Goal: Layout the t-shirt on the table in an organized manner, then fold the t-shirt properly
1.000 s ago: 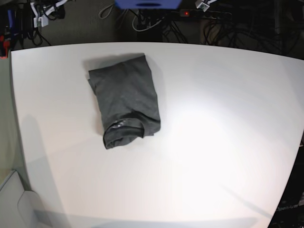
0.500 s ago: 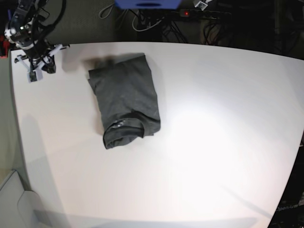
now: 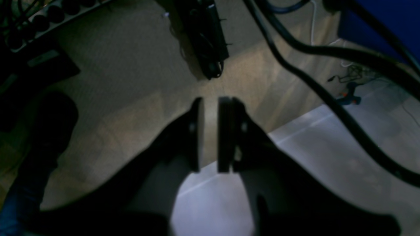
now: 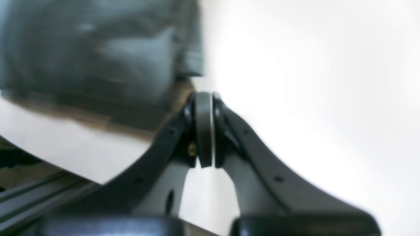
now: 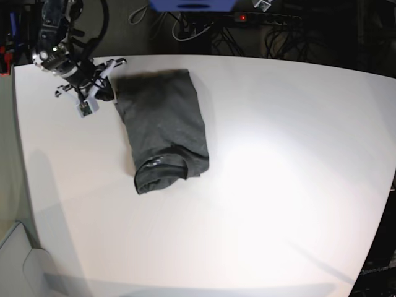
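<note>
Sitting folded on the white surface (image 5: 260,185): the t-shirt (image 5: 164,133), a dark grey rectangle in the far-left part of the base view, long axis running roughly far-to-near, with the collar end rolled up at its near edge. A small pale mark shows by the collar, probably a neck label, too small to read; no print or brand legible on the fabric. Right tool (image 5: 86,102) is over the surface just beside the shirt's far-left corner, arm coming in from the far-left edge. Right wrist view shows its pads (image 4: 204,131) clenched flat together with nothing between them, tips close to the shirt's edge; the view is blurred, so contact with the fabric can't be confirmed. Left tool (image 3: 210,134) just shows at the far edge of the base view; its wrist camera looks down past a corner of the surface at the carpeted floor (image 3: 124,82), cables (image 3: 328,98) and a power strip (image 3: 49,13). Its fingers (image 3: 197,134) stand nearly together with a narrow slit between them, gripping nothing. A blue box (image 5: 192,5) sits beyond the far edge of the surface, with a red indicator light (image 5: 242,17) next to it.
</note>
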